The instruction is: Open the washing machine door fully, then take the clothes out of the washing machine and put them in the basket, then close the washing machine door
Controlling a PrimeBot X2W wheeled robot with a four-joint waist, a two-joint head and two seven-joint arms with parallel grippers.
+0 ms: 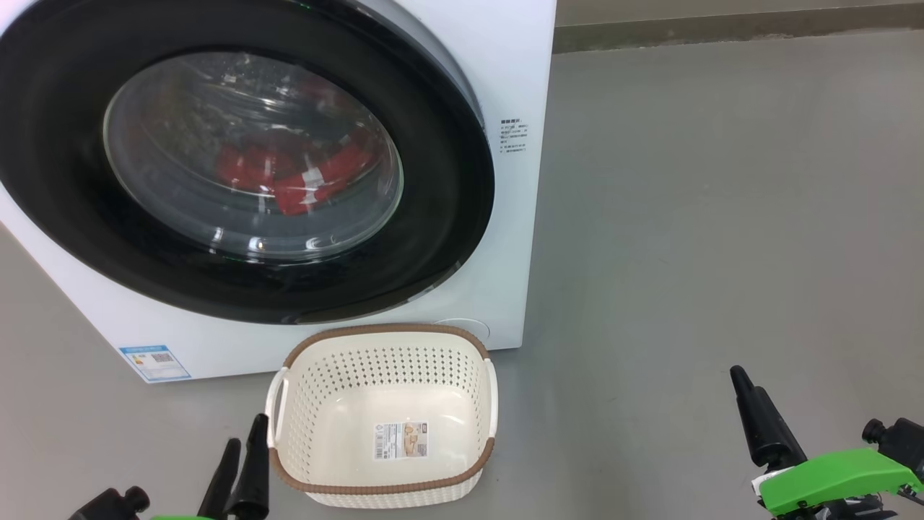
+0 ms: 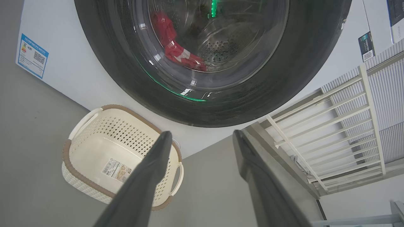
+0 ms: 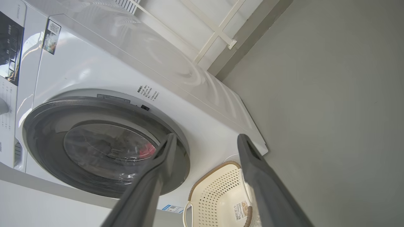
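The white washing machine [image 1: 505,72] stands at the upper left of the head view. Its round door with the black rim [image 1: 447,188] lies against the front and looks shut. Red clothes with white patches [image 1: 289,177] lie in the drum behind the glass, and show in the left wrist view [image 2: 172,47]. The cream basket with the brown rim [image 1: 382,329] sits empty on the floor just before the machine. My left gripper [image 2: 201,134] is open, low beside the basket's left handle. My right gripper [image 3: 206,136] is open and holds nothing, one finger [image 1: 758,419] showing at the lower right.
Grey floor [image 1: 722,217] stretches to the right of the machine up to a dark wall base [image 1: 722,29]. A white railing [image 2: 331,126] stands beyond the machine's side. A blue label sticker [image 1: 154,361] is on the machine's lower front, and a control panel [image 3: 9,53] on its top.
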